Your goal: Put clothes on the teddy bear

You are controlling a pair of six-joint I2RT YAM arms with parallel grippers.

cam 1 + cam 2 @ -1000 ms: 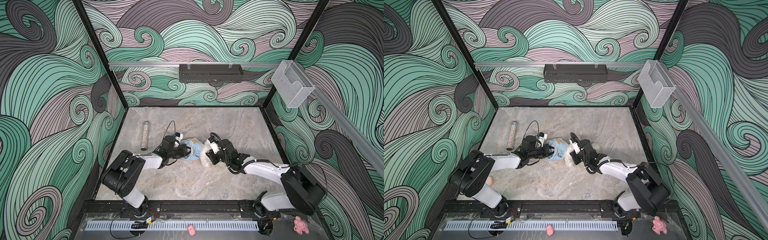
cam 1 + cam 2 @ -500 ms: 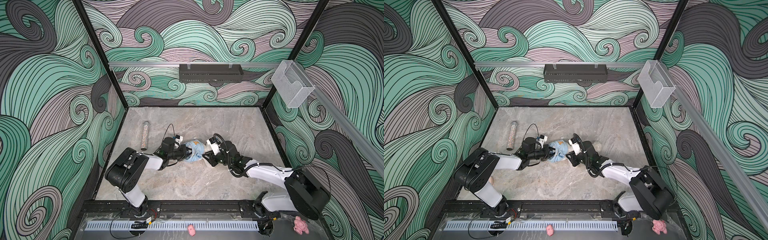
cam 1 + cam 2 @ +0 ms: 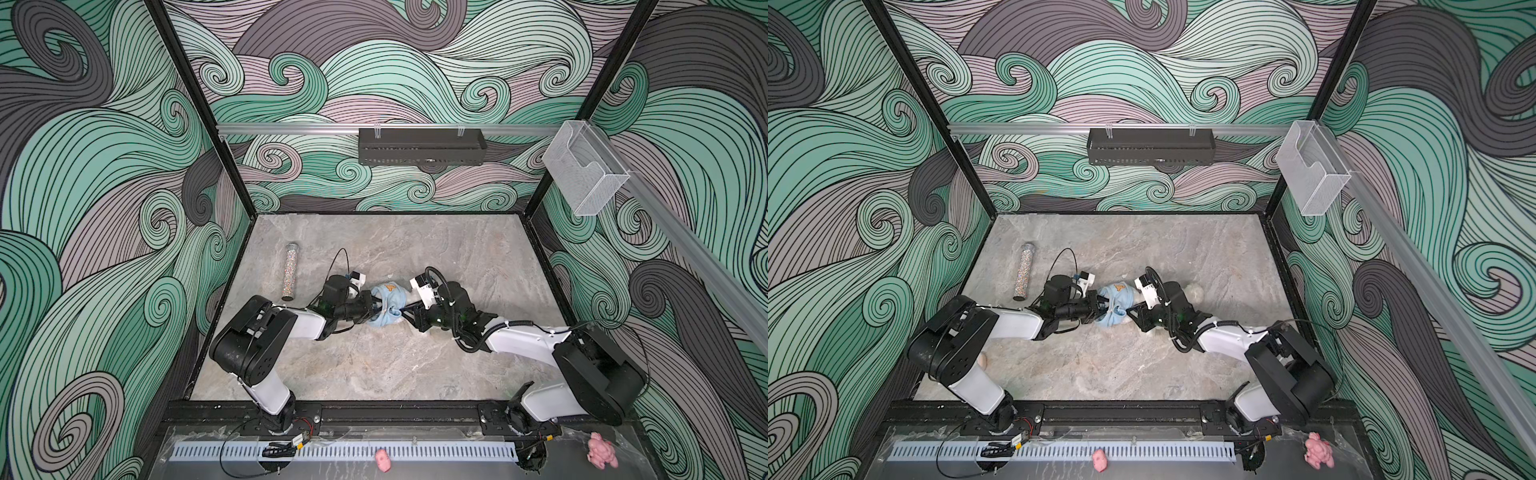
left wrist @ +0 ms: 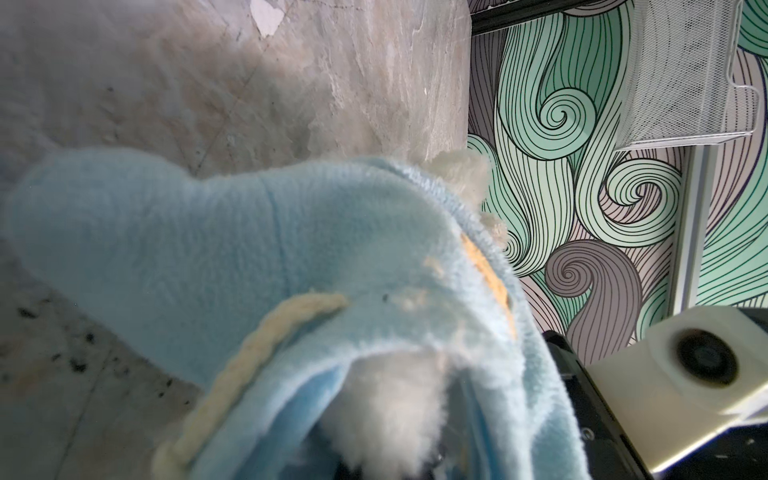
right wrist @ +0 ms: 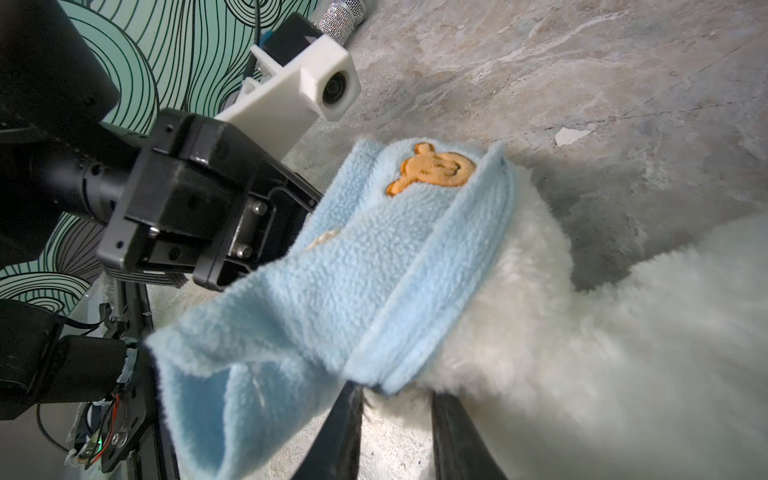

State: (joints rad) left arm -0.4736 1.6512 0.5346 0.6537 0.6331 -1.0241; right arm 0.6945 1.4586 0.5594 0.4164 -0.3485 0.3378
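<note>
The teddy bear (image 3: 1195,293) lies mid-table, a white fluffy plush, largely covered by the arms in both top views. Its fur (image 5: 582,353) fills much of the right wrist view. A light blue fleece garment (image 3: 386,299) with an orange bear patch (image 5: 432,168) is partly over its body. My left gripper (image 3: 374,309) is shut on the garment's open edge from the left, and blue fleece (image 4: 208,249) fills its wrist view. My right gripper (image 3: 403,314) meets the garment from the right. Its two fingers straddle the hem band and some fur (image 5: 395,395), with the tips hidden.
A glittery tube (image 3: 289,272) lies at the left of the table. A black tray (image 3: 422,145) hangs on the back wall and a clear holder (image 3: 584,166) on the right wall. Two small pink plush toys (image 3: 382,459) (image 3: 600,453) lie outside the front rail.
My right gripper has come left from above the bear to the garment's hem and narrowed its jaws there. The left gripper has kept its hold and barely moved.
</note>
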